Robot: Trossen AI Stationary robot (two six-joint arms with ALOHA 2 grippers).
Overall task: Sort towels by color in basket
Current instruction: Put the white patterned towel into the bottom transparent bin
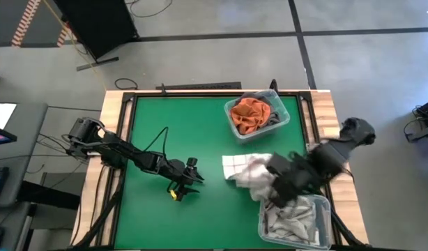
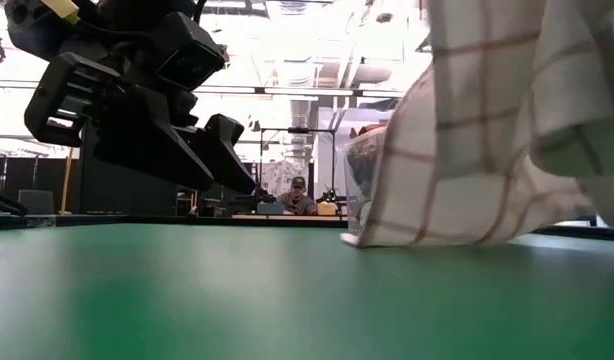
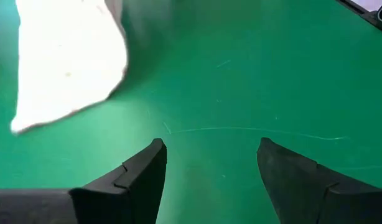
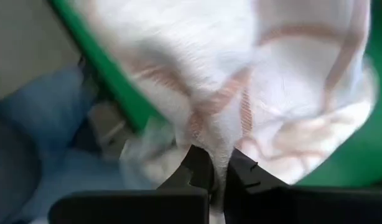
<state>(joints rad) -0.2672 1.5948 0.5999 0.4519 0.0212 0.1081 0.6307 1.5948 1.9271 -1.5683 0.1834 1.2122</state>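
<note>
The right tool (image 4: 219, 171) is pinching a fold of the white towel with thin reddish grid lines (image 1: 247, 171), its two fingers pressed together on the cloth. In the high view this tool (image 1: 277, 183) is sitting just above the near-right bin (image 1: 324, 233), and the checked towel is hanging from it, trailing onto the green surface (image 1: 165, 111) toward the middle. In the low view the same towel (image 2: 457, 150) is draping down with its lower edge touching the surface.

The near-right bin is holding pale grey and white cloths (image 1: 291, 219). A second bin (image 1: 284, 124) is standing at the far right of the surface, carrying a rust orange towel (image 1: 250, 113) with a dark grey cloth (image 1: 273, 115) just beside it.

The left tool (image 1: 186, 187) is hovering over the bare middle-left of the surface, its fingers (image 3: 132, 180) spread apart and gripping nothing. The checked towel is lying near it, to its right, not touching it. In the left wrist view a pale corner of cloth (image 3: 66, 62) is showing ahead of the spread fingers.

A person (image 2: 298, 197) is sitting in the room beyond the surface.
</note>
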